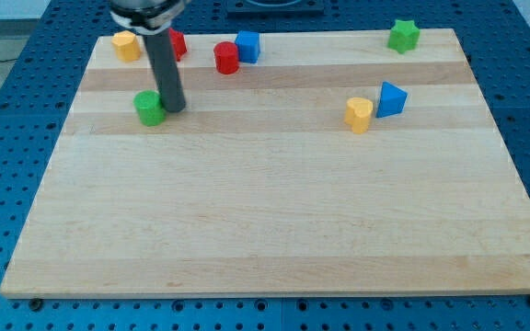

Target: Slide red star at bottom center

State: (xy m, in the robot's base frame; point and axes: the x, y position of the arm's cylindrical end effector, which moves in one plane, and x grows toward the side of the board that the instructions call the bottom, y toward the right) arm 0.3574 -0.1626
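My straight dark grey cylindrical rod [165,69], smooth with a faint sheen, wider black mount above, my tip [174,108] blunt.

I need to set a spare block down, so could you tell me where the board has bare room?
The whole wooden board below the yellow block and green cylinder is bare. So is the middle band between those two. The top-left is crowded: yellow block, red block, red cylinder, blue cube, my tip.

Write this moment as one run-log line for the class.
tip beside green block, on its right | red block, likely the star, partly hidden behind rod, top left | bottom centre of board not reached
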